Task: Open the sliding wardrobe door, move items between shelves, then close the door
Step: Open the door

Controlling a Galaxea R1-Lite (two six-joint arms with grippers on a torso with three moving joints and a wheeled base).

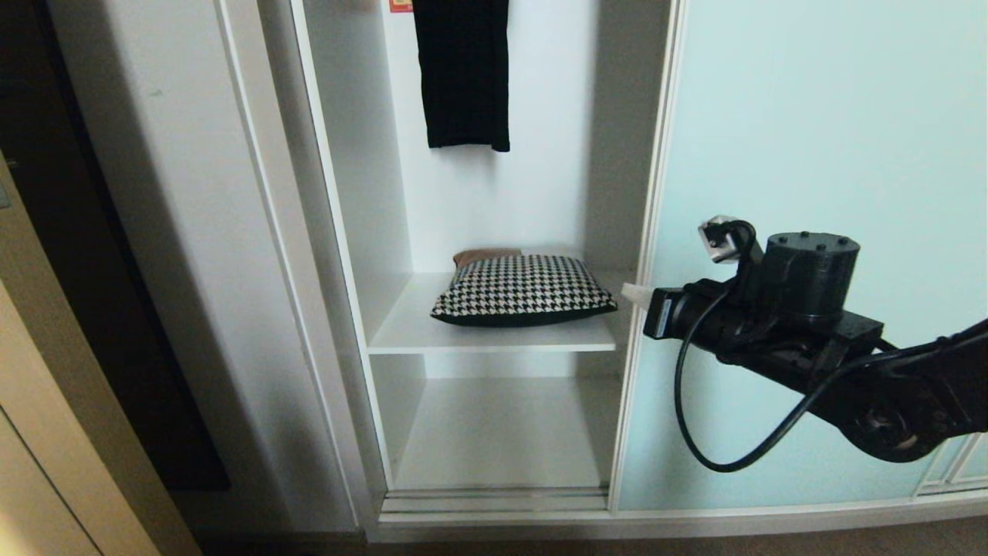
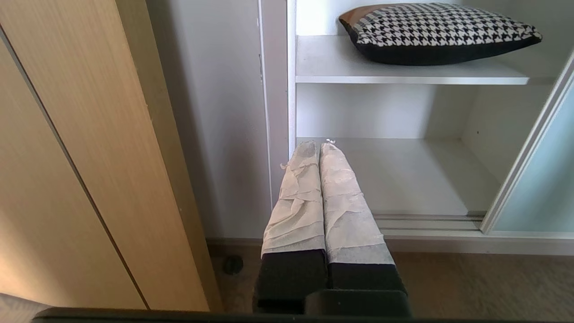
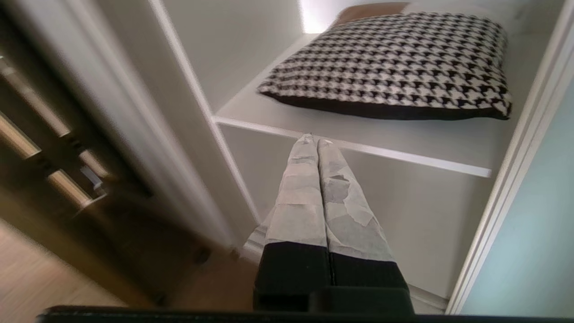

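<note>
The sliding wardrobe door (image 1: 810, 154), pale aqua glass, stands slid to the right, so the left bay is uncovered. A houndstooth cushion (image 1: 525, 289) with a rust-brown patch lies flat on the upper shelf (image 1: 409, 332); the lower shelf (image 1: 502, 432) is bare. My right gripper (image 1: 631, 293) reaches leftward in front of the door's edge, shut and empty. In the right wrist view its taped fingertips (image 3: 314, 140) point at the upper shelf's front edge, below the cushion (image 3: 394, 67). My left gripper (image 2: 319, 143) is shut, low before the wardrobe's left post, with the cushion (image 2: 439, 31) above it.
A black garment (image 1: 463, 73) hangs above the cushion. A white side wall panel (image 1: 193, 232) flanks the bay on the left, with a wood-grain panel (image 2: 89, 157) beyond it. The ridged floor track (image 1: 494, 500) runs along the bottom.
</note>
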